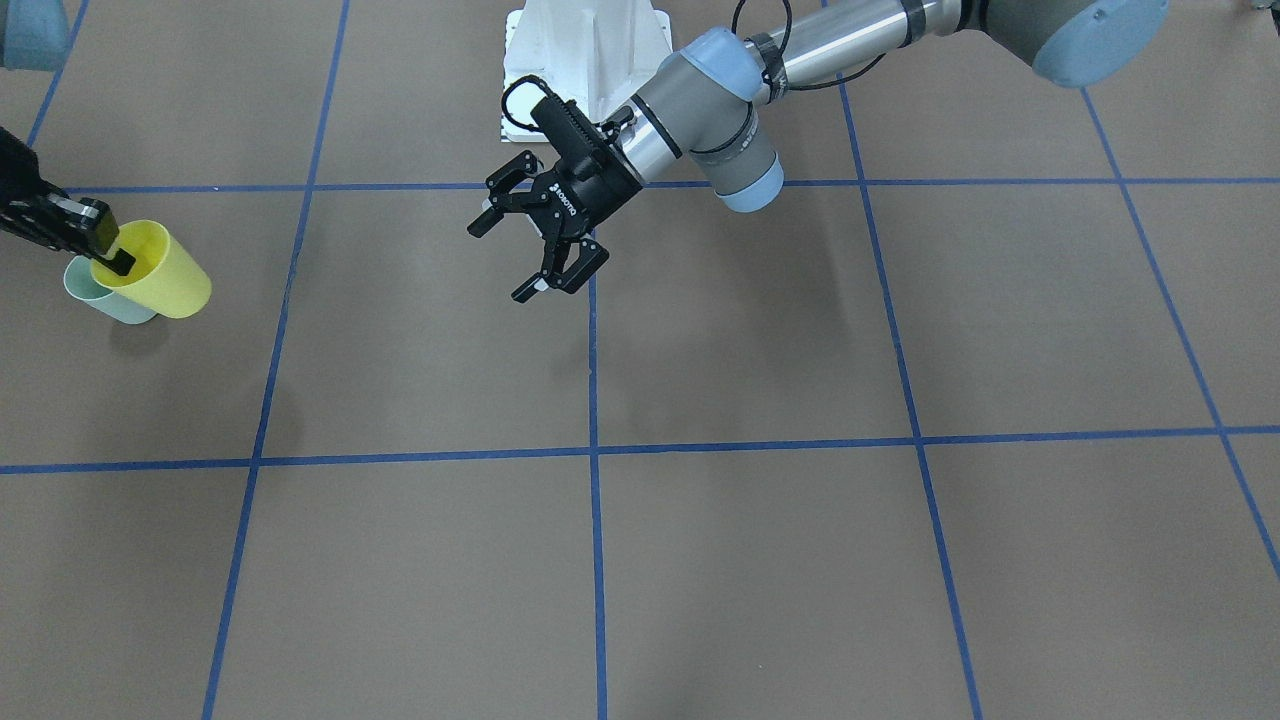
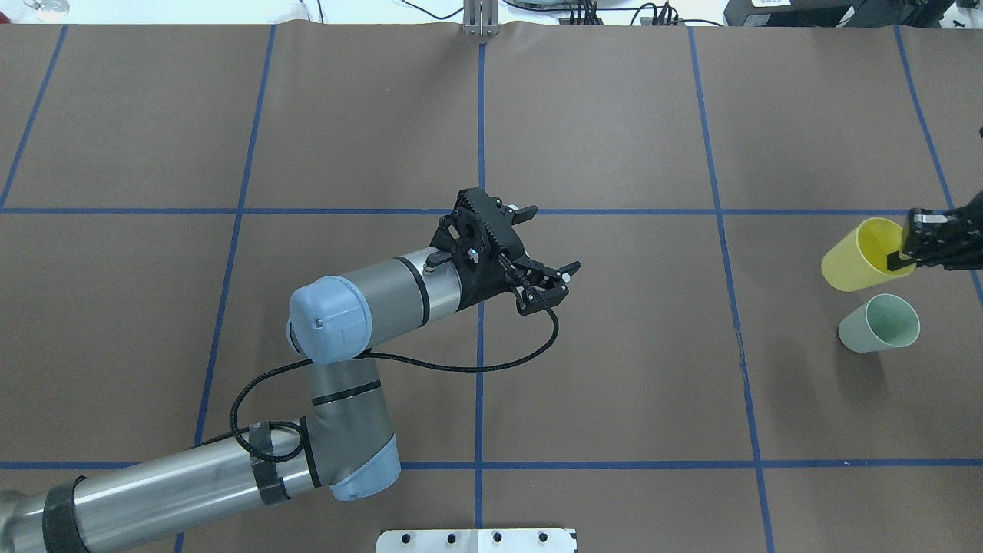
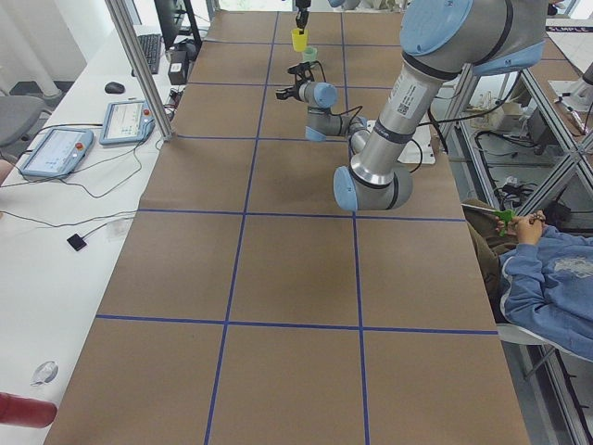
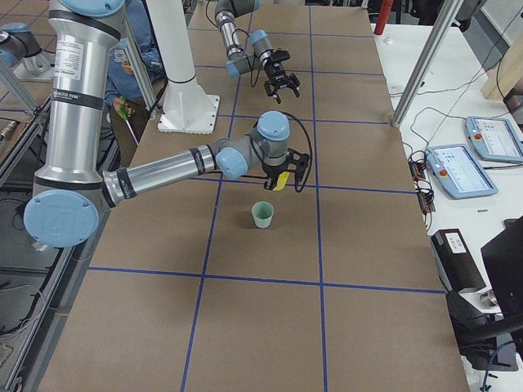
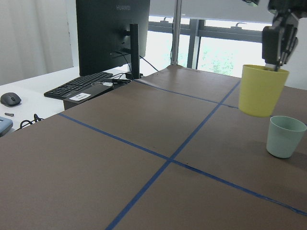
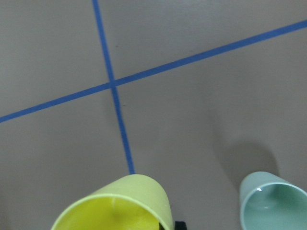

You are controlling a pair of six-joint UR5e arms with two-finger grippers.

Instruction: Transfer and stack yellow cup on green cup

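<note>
Brown bench (image 2: pixel 614 369) carried the green cup (image 2: pixel 879 324); right fingers (image 2: pixel 895 261) pinched the rim of the yellow cup (image 2: pixel 848 267), raised just beside it; left fingers (image 2: pixel 567 269) spread apart.

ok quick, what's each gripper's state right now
left gripper: open, holding nothing
right gripper: closed on the rim of the yellow cup

Bright, even room light falls on the brown desk (image 1: pixel 760 330), and the shadows there are soft and faint. Daylight blows out the windows (image 5: pixel 216 55) in the left wrist view. The right wrist view is slightly soft, and the green cup (image 6: pixel 273 203) throws a blurred shadow.
</note>
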